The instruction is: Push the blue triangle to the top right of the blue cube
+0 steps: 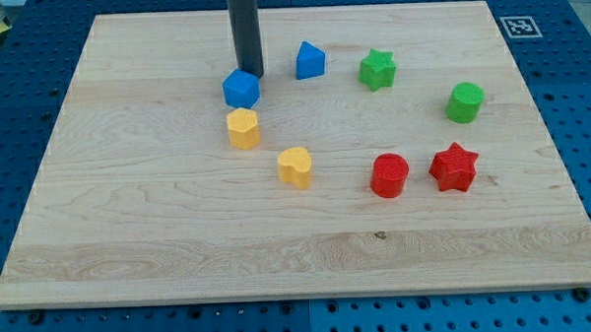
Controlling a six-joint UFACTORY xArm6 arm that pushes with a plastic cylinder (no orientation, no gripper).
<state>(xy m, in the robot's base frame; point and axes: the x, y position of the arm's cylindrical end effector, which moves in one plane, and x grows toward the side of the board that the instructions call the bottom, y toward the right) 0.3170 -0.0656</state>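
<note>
The blue triangle (310, 60) sits on the wooden board near the view's top centre. The blue cube (241, 88) lies to its left and slightly lower. My tip (252, 75) is at the end of the dark rod coming down from the view's top. It stands just behind the blue cube's upper right edge, touching or nearly touching it, and well to the left of the blue triangle.
A yellow block (243, 128) lies just below the blue cube, and a yellow heart (296, 167) lower right of it. A green star (378, 69), a green cylinder (464, 102), a red cylinder (389, 175) and a red star (454, 167) lie on the view's right.
</note>
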